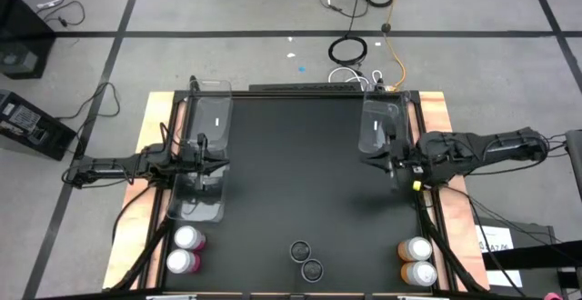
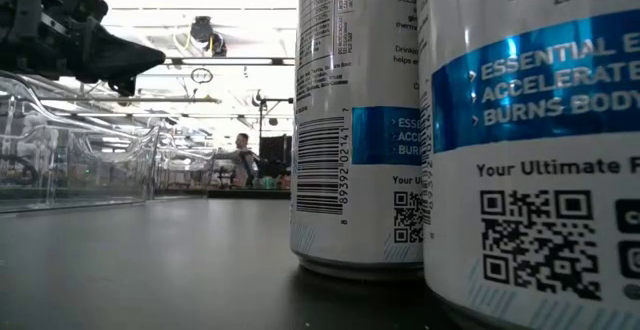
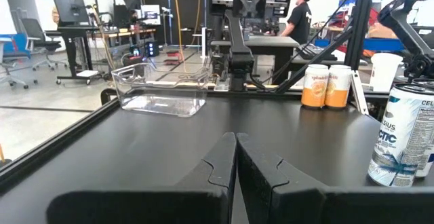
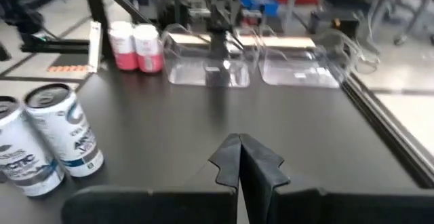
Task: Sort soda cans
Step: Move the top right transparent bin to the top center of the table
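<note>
Clearly soda cans (image 1: 305, 260) sit well apart from both shut claws.

Pretty even overhead room light. The matte black surface (image 1: 291, 173) stays dark with soft sheen, and the clear rectangular plastic bins (image 1: 205, 155) catch glare. Level view is backlit: bright ceiling strips behind the white-and-blue cylindrical cans (image 2: 360, 120), which loom huge. Right wrist shot looks soft, blurry.

Two clear bins (image 1: 202, 155) lie along the black table's (image 1: 291, 173) left side, one bin (image 1: 380, 123) at right.
</note>
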`<move>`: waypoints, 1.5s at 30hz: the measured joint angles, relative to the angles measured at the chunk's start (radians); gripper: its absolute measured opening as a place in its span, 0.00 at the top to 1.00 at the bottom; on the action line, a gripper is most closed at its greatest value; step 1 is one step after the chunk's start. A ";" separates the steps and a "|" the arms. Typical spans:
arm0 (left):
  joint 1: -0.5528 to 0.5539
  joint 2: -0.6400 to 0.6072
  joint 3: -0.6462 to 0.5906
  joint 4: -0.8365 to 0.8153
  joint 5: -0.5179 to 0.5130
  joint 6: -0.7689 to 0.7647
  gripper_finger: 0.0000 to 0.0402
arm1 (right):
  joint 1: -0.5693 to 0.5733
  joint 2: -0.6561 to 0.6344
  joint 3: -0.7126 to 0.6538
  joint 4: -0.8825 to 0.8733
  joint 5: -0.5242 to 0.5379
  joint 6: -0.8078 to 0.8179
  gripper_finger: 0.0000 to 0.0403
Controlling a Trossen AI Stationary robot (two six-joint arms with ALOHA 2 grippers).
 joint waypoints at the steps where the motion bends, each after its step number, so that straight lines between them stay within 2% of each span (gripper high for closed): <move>1: 0.000 0.000 0.000 0.000 0.000 0.000 0.94 | 0.000 0.015 0.008 -0.013 0.014 0.024 1.00; 13: 0.000 0.000 0.000 0.000 0.000 0.000 0.94 | 0.000 0.238 0.186 -0.193 0.155 0.471 1.00; 18: 0.000 0.000 0.000 0.000 0.000 0.000 0.94 | -0.001 0.362 0.311 -0.384 0.233 0.736 1.00; 27: 0.000 0.000 0.000 0.000 0.000 0.000 0.94 | -0.057 0.601 0.549 -0.762 0.232 1.058 1.00; 32: 0.000 0.000 0.000 0.000 0.000 0.000 0.94 | -0.154 0.692 0.667 -0.903 0.239 1.167 1.00; 38: 0.000 0.000 0.000 0.000 0.000 0.000 0.94 | -0.328 0.740 0.684 -0.936 0.231 1.254 1.00; 41: 0.000 0.000 0.000 0.000 0.000 0.000 0.94 | -0.402 0.763 0.684 -0.934 0.192 1.247 0.99; 45: 0.000 0.000 0.000 0.000 0.000 0.000 0.94 | -0.470 0.795 0.684 -0.911 0.174 1.182 0.92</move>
